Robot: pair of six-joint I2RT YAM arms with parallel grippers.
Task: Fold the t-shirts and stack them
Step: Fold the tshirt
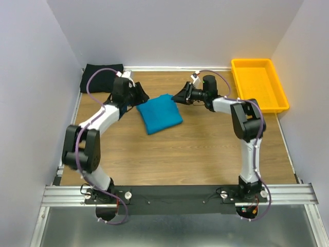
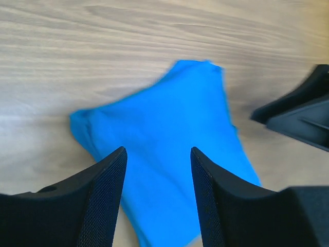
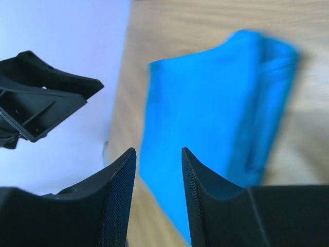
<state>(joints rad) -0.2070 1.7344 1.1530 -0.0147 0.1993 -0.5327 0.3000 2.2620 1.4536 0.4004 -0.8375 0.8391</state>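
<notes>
Midway, by the look of it: the teal shirt [image 1: 158, 114] lies folded into a compact, slightly skewed pad on the table [image 1: 180, 154], toward the far middle. The black shirt [image 1: 101, 77] sits as a dark bundle in the far-left corner, well apart from it. Whether the black one is neatly folded cannot be told from above. The stacking looks not yet done, since the two shirts lie apart; the yellow tray [image 1: 258, 83] at far right holds nothing visible.

Both arms reach in over the teal shirt from either side. The left gripper [image 1: 143, 99] hovers at the pad's far-left corner, jaws spread and holding nothing; its wrist view shows the cloth below and just beyond the fingertips. The right gripper [image 1: 178, 96] hangs near the far-right corner, jaws parted a little less and likewise empty, with the blue fabric filling the view ahead of it.
</notes>
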